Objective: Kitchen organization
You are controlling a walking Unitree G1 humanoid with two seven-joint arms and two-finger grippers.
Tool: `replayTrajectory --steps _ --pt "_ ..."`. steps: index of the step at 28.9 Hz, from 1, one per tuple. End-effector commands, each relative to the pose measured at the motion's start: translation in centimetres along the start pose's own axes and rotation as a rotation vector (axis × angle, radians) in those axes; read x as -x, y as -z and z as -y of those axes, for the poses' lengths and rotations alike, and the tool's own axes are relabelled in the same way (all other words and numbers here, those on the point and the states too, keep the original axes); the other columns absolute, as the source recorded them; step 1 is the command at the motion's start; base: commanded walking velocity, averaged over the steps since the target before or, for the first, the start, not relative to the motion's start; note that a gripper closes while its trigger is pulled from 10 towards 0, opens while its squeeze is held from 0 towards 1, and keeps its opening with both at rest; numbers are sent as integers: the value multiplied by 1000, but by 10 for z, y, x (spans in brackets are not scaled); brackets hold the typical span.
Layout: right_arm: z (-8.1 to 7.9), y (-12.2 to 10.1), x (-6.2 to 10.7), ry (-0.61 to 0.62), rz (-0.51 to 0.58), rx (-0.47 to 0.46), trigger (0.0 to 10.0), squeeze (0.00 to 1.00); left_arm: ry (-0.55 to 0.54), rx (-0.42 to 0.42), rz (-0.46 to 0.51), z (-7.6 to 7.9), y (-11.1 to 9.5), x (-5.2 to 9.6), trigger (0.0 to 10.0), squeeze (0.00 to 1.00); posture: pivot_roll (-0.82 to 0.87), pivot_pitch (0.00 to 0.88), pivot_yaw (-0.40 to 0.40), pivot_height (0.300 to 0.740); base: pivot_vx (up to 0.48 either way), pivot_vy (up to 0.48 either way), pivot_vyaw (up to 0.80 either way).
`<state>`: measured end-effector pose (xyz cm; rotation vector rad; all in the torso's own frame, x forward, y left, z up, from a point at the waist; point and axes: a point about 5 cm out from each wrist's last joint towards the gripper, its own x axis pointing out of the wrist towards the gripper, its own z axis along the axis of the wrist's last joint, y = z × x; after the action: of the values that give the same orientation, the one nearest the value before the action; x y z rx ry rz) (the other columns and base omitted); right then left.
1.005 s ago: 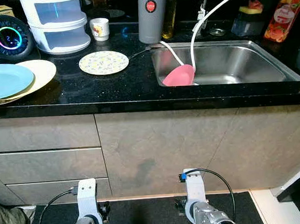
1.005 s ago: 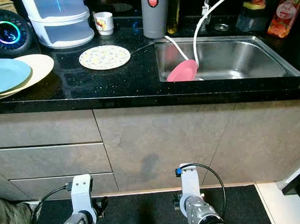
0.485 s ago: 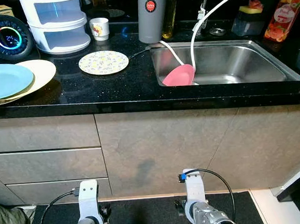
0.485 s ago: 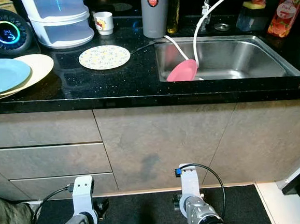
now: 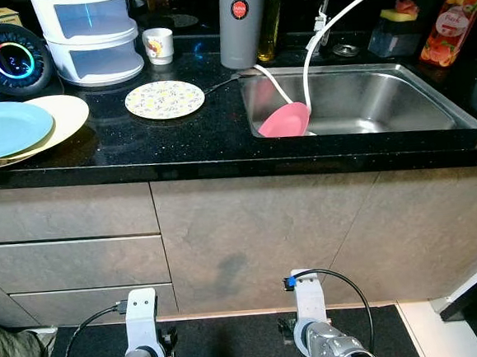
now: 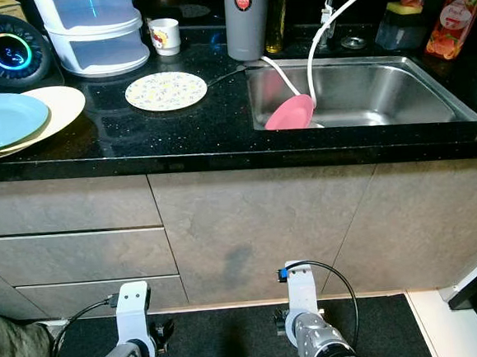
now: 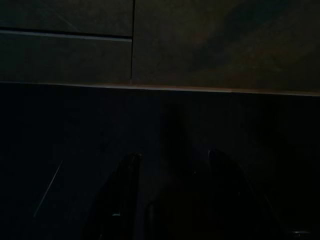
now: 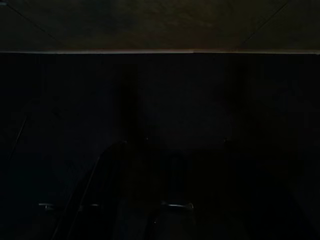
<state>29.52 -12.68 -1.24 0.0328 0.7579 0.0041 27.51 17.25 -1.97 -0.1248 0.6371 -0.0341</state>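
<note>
Standing before the table (image 5: 219,139) with both arms hanging idle, raise your left gripper (image 7: 170,200), its fingers parted and empty, toward the floral plate (image 5: 164,99) lying flat between the stacked plates (image 5: 20,129) and the sink (image 5: 356,99); the right gripper's fingers I cannot tell.

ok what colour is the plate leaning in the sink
Pink; it shows best in the left eye view, tilted against the sink's left wall.

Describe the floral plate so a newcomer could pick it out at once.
Start at the steel sink in the black countertop and look to its left. The floral plate lies flat there, alone, in front of the small white mug. It is smaller than the stacked blue plate and cream plate further left, and the only patterned one.
</note>
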Motion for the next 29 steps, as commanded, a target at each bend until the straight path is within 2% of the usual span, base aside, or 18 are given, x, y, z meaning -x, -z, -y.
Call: replayTrajectory --steps 1,29 --pt "0 9 0 0 -34 2 10000 0 9 -6 -24 3 6 0 10000 0 14 149 -36 740 0 0 0" --pt "4 9 0 10 -35 11 10000 0 28 -18 -33 8 9 -1 10000 0 -13 144 -29 740 0 0 0"
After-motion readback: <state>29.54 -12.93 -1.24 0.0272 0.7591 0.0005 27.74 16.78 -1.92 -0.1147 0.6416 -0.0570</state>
